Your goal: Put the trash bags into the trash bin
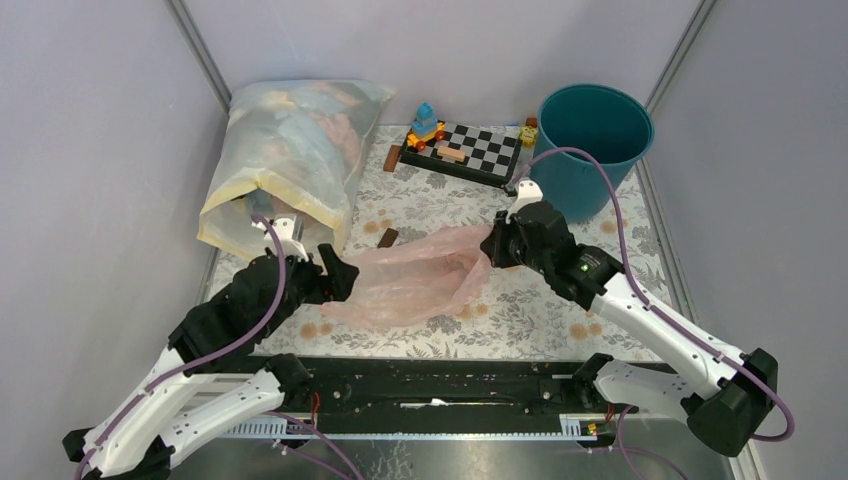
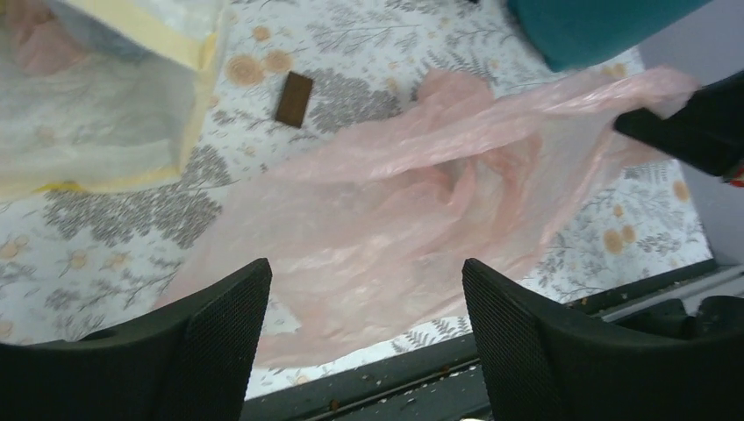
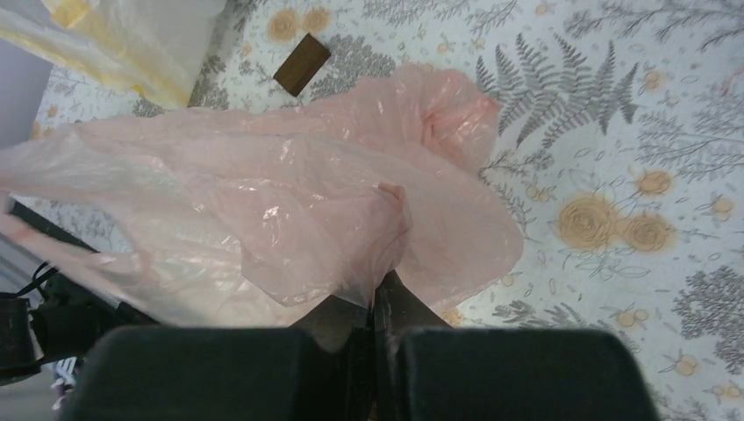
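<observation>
The pale-pink trash bag (image 1: pixel 415 275) lies spread on the flowered cloth at the table's middle. My right gripper (image 1: pixel 492 245) is shut on its right corner and lifts that end; the pinched plastic (image 3: pixel 386 254) shows between my closed fingers (image 3: pixel 412 303). My left gripper (image 1: pixel 342 270) is open at the bag's left edge, with the bag (image 2: pixel 377 237) below and beyond the gripper's open gap (image 2: pixel 367 289), not gripped. The teal trash bin (image 1: pixel 592 145) stands upright at the back right, behind the right gripper. Its base (image 2: pixel 597 26) shows in the left wrist view.
A large milky-yellow sack (image 1: pixel 290 160) with coloured contents lies at the back left. A checkered board (image 1: pixel 465 150) with small toys sits at the back middle. A small brown block (image 1: pixel 388 237) lies beside the bag. The black rail (image 1: pixel 430 385) runs along the near edge.
</observation>
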Available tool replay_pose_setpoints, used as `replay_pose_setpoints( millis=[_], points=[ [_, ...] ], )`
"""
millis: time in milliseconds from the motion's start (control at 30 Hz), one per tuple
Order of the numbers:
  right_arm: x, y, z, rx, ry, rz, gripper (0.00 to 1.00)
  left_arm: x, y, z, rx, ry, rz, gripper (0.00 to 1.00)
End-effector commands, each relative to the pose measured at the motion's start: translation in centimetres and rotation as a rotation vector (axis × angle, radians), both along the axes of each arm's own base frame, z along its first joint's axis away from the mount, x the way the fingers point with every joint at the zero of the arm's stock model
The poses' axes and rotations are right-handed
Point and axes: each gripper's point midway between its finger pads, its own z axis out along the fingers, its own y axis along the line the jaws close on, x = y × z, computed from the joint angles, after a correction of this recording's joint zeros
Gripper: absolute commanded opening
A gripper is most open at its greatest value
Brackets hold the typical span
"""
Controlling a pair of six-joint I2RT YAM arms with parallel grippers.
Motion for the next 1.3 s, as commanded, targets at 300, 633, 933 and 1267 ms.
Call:
replay_pose_setpoints(
  millis=[300, 633, 933, 1267],
  points=[
    [-0.5, 1.4, 2.3, 0.098, 0.032, 0.020, 0.00, 2.2, -9.7, 4.5, -0.201, -0.302, -0.364, 0.17],
    [-0.8, 2.0, 3.3, 0.166, 0.035, 0.024, 0.01, 0.9, -15.4, 2.2, -0.276, -0.423, -0.511, 0.00],
    [-1.3, 3.2, 4.0, 0.227, 0.061, 0.068, 0.02, 2.1, -17.8, -3.3, -0.044, -0.421, -0.500, 0.00],
    [-2.6, 3.9, 6.3, 0.321, 0.070, 0.110, 0.02, 8.2, -19.5, -9.6, 0.171, -0.391, -0.392, 0.00]
  ],
)
